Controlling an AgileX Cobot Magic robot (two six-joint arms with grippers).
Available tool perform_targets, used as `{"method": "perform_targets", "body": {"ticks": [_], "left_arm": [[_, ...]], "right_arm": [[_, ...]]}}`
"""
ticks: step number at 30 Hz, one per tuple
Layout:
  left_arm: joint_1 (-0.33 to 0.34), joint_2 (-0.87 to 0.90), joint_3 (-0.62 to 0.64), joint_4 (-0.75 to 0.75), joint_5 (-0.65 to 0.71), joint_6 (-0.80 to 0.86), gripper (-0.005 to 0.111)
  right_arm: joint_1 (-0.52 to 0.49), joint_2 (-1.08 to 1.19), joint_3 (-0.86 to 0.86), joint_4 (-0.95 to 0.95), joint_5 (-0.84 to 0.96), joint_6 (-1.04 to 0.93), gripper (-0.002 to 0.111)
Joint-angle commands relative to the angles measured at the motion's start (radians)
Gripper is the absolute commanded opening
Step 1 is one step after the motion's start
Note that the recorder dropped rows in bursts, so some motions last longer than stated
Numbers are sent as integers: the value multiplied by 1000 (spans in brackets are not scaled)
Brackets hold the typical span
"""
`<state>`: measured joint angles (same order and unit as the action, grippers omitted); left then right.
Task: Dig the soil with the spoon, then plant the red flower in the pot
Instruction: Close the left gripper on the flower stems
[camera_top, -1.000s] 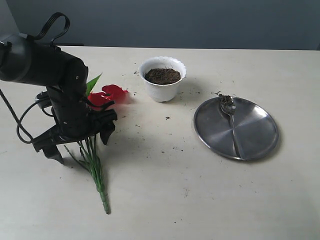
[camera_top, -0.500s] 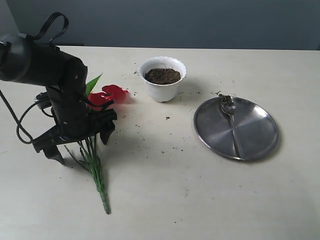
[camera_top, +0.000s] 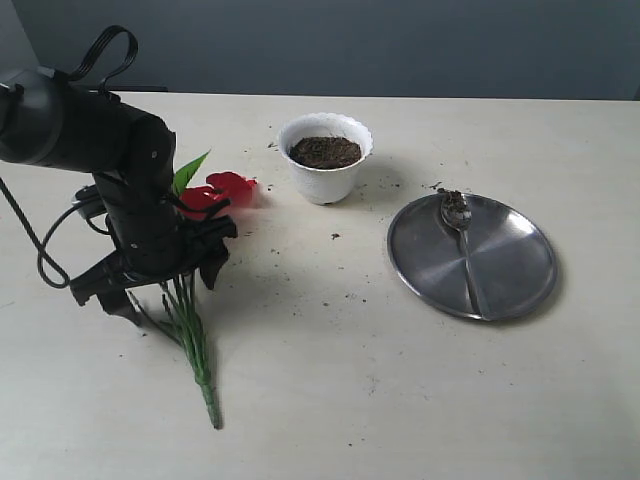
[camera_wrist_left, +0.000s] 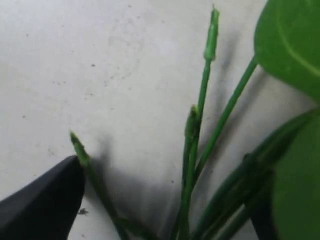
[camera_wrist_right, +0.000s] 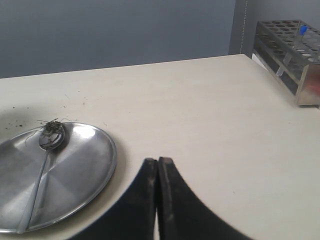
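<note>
Straddling the red flower (camera_top: 195, 320) stems, the left fingers (camera_wrist_left: 45, 205) stand wide apart; right fingers (camera_wrist_right: 150, 195) pressed together, empty.

This looks like a lab or robotics test room rather than a home. A plain cream table (camera_top: 420, 400) stands against a bare grey-blue wall (camera_top: 400, 45), and a metal test-tube rack (camera_wrist_right: 292, 55) holding a blue-capped tube (camera_wrist_right: 295, 45) sits at the table's far corner.
</note>
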<state>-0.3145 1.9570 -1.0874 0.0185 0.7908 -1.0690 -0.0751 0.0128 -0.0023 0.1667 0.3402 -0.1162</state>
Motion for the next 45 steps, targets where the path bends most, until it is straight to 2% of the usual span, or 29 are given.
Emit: {"method": "perform_targets", "body": {"ticks": [1, 8, 11, 45], "left_arm": [[-7, 34, 20, -33, 42, 9, 72], [-7, 34, 20, -28, 40, 9, 46], [-7, 34, 20, -19, 42, 9, 41], [-7, 34, 20, -19, 41, 14, 40]], "right_arm": [[-4, -4, 2, -1, -5, -4, -1], [-4, -4, 2, -1, -5, -4, -1], [-4, -4, 2, -1, -5, -4, -1], [-4, -4, 2, -1, -5, -4, -1]]}}
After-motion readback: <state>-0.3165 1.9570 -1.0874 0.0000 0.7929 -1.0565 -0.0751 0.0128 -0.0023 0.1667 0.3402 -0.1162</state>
